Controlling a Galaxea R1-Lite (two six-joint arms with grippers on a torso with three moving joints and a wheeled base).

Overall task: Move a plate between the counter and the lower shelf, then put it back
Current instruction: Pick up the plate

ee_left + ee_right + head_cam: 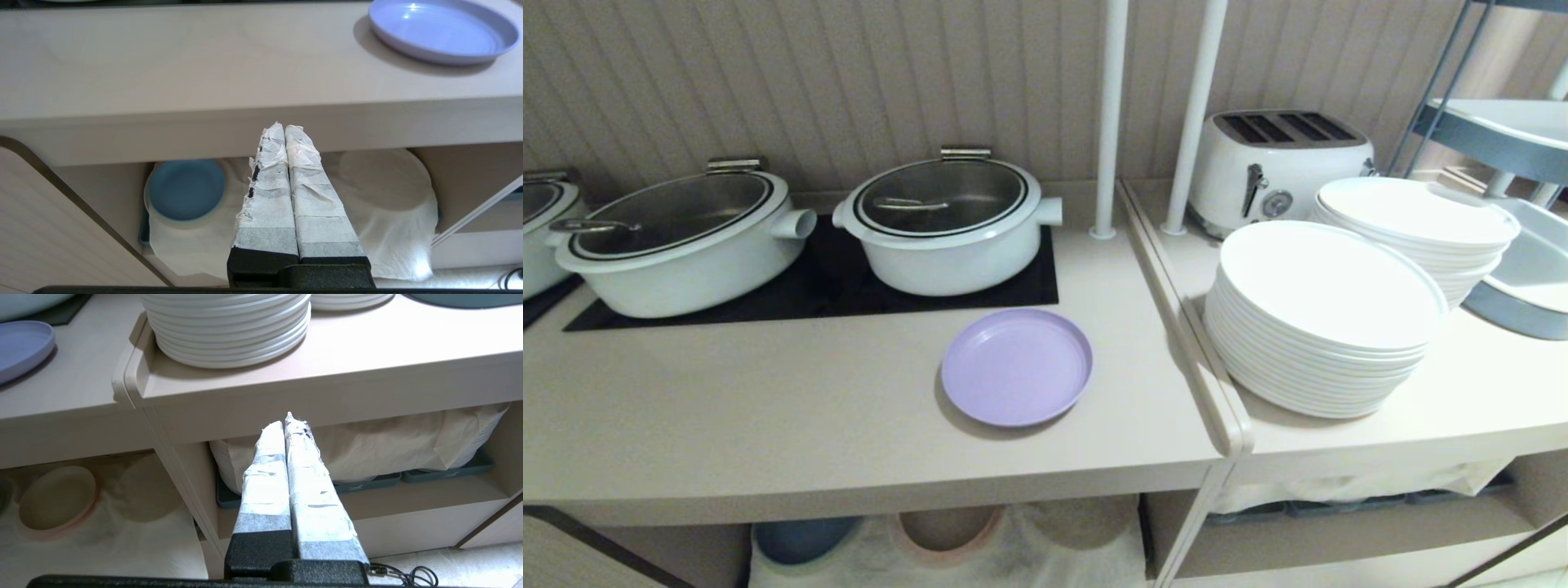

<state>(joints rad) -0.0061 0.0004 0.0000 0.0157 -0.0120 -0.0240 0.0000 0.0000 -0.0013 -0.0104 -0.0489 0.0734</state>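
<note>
On the tabletop (768, 425), toward its right end and just in front of the black hob panel (833, 286) with its two white pots (678, 237), the plate (1016, 367) lies flat and untouched, so I judge either nothing is begun or it is already back. Below, the lower shelf (196, 245) holds a blue plate (186, 190) and a pink-rimmed plate (57, 498) on white cloth. The left tool (284, 127) and right tool (286, 418) hang before the cabinet front, fingers pressed together and empty; right of the plate a raised divider (1184, 327) and stacked white plates (1323, 318) crowd that side
</note>
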